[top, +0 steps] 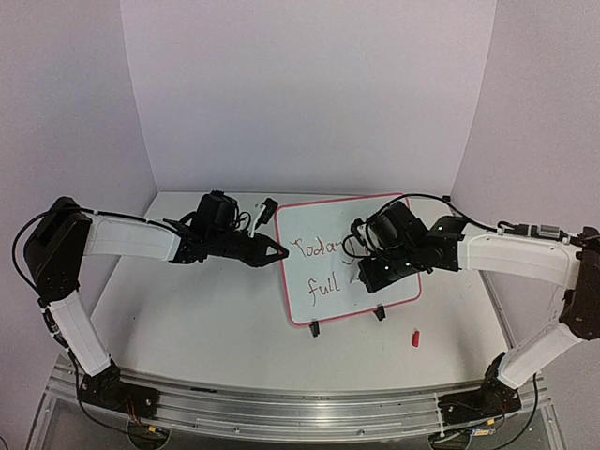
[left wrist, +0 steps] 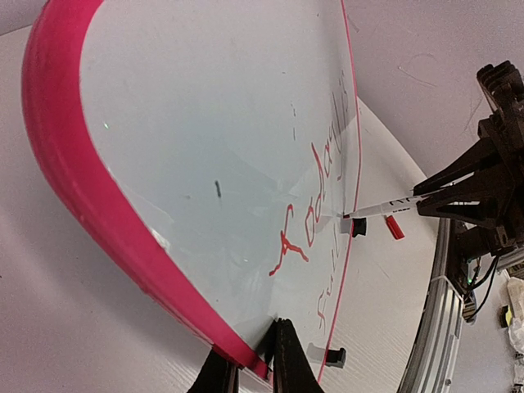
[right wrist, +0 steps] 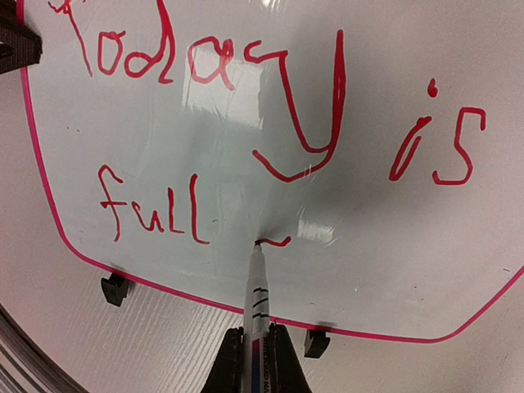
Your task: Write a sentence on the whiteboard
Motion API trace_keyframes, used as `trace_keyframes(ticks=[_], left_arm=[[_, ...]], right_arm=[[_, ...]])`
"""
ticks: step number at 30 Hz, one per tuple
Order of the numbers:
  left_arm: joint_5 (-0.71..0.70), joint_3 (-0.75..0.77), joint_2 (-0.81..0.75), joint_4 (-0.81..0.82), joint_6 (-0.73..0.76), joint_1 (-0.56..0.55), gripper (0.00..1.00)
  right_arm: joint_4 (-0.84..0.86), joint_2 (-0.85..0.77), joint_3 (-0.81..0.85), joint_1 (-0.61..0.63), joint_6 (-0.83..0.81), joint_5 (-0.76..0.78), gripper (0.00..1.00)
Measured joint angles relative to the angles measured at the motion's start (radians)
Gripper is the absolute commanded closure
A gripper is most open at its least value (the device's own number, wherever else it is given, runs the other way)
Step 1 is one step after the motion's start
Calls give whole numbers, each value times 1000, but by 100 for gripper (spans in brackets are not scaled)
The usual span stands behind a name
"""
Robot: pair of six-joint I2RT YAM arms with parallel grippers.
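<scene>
The whiteboard, white with a thin red-pink frame, stands tilted on small black feet mid-table. The sentence is in red marker: "Today is" above "full", with a short fresh stroke after it. My right gripper is shut on a white marker whose tip touches the board at that stroke. My left gripper is shut on the whiteboard's left frame edge, one finger on each side. In the top view the left gripper is at the board's left edge and the right gripper is over its lower middle.
The marker's red cap lies on the table right of the board's front. The board's black feet stick out under the bottom edge. The metal rail runs along the near edge. White walls enclose the back and sides.
</scene>
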Motion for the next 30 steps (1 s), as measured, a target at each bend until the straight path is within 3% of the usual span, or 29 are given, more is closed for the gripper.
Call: trace_keyframes(ticks=[30], left_arm=[[-3, 19, 11, -14, 8, 0, 100]], right_arm=[[-55, 0, 1, -11, -12, 64, 100]])
